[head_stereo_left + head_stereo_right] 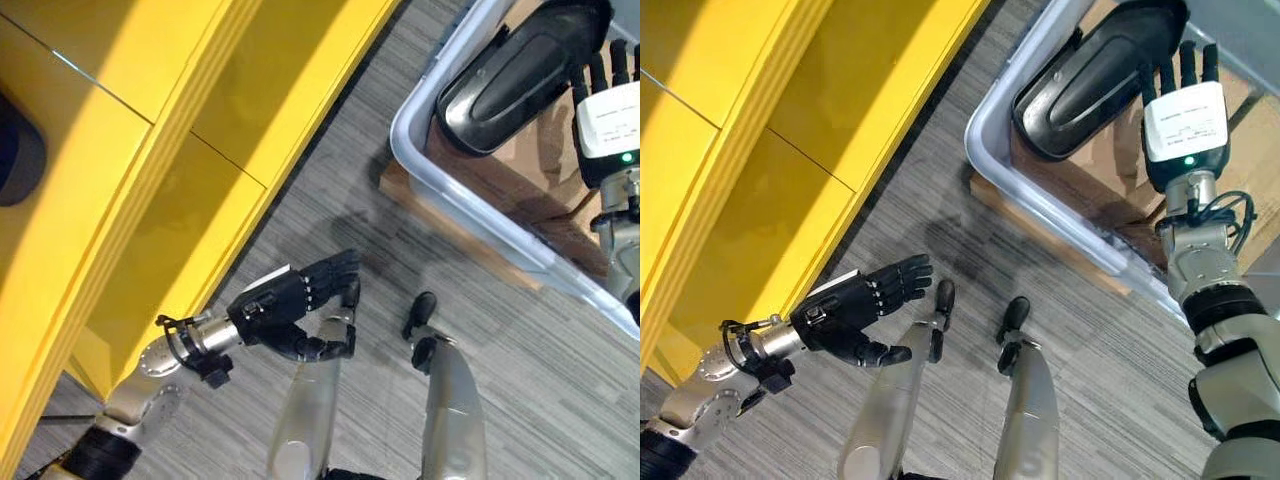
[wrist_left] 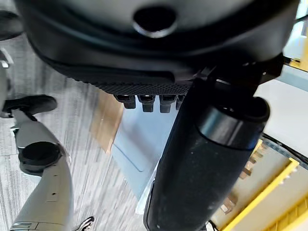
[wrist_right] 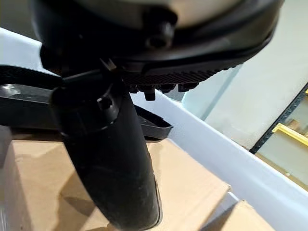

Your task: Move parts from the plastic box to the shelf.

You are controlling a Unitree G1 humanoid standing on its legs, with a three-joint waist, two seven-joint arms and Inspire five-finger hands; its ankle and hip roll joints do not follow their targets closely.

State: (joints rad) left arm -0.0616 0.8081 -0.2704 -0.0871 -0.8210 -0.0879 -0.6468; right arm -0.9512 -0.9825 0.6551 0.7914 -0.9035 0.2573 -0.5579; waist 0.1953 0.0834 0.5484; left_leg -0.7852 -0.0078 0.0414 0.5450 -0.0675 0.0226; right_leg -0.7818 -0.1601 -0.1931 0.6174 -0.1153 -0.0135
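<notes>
We see the grey plastic box (image 1: 992,150) standing on a brown base above the grey carpet floor (image 1: 970,260) at our upper right, with brown cardboard (image 1: 1110,165) lining its inside. A large black moulded part (image 1: 1090,85) lies in the box, resting on the cardboard and leaning toward the box's near rim. Our right hand (image 1: 1185,120) reaches over the box just beside this part, with its fingers (image 1: 1187,62) straight and spread, pointing away from us; they grasp nothing. From the right wrist view the thumb (image 3: 110,159) stands out over the cardboard, and the black part lies past it against the pale box wall (image 3: 202,130); we cannot tell whether the hand touches the part.

The yellow shelf (image 1: 150,150) fills our left side, its panels running diagonally, and a dark rounded object (image 1: 20,150) sits at its far left edge; we cannot tell what it is.

Our left hand (image 1: 285,305) hangs low over the carpet, near the foot of the shelf and well apart from the box, its fingers relaxed and loosely extended, its thumb (image 1: 325,348) held apart below them; it is empty
</notes>
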